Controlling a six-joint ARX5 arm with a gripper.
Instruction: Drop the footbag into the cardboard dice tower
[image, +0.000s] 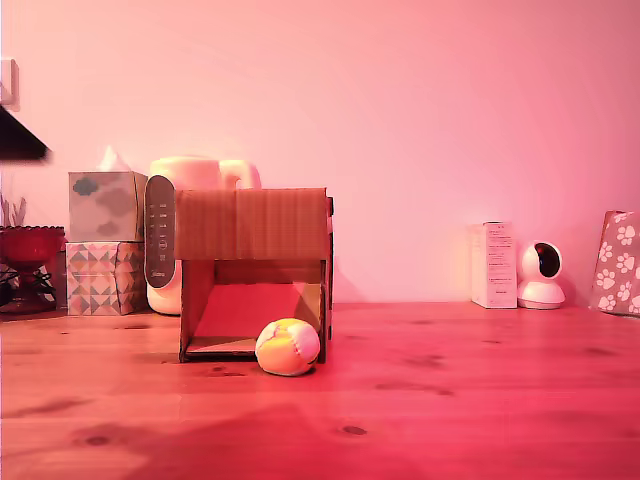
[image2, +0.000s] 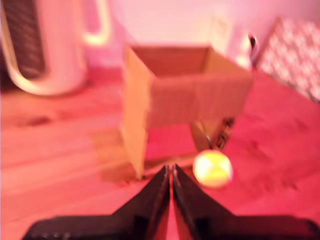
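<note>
We note a wooden table (image: 480, 400) set against a plain wall (image: 420, 120), all under a pink cast. In the exterior view, the cardboard dice tower (image: 255, 225) stands upright on the table, its wide front opening facing the camera and its sloped inner ramp visible. The footbag (image: 288, 347) rests on the table just in front of the tower, at the corner of the opening toward the exterior view's right. Behind the tower, toward the exterior view's left, stand a cream appliance (image: 200, 175) with a dark panel and two stacked tissue boxes (image: 105, 240). Well apart from the tower, toward the exterior view's right, stand a white box (image: 493, 264) and a round white camera (image: 541, 273). The wrist view is blurred. It looks down on the tower (image2: 185, 100) and shows its open top. The footbag (image2: 213, 169) lies at the tower's base, outside it. The gripper (image2: 170, 172) sits nearer the camera than the tower, its dark fingers pressed together at the tips, gripping nothing and apart from the footbag.
</note>
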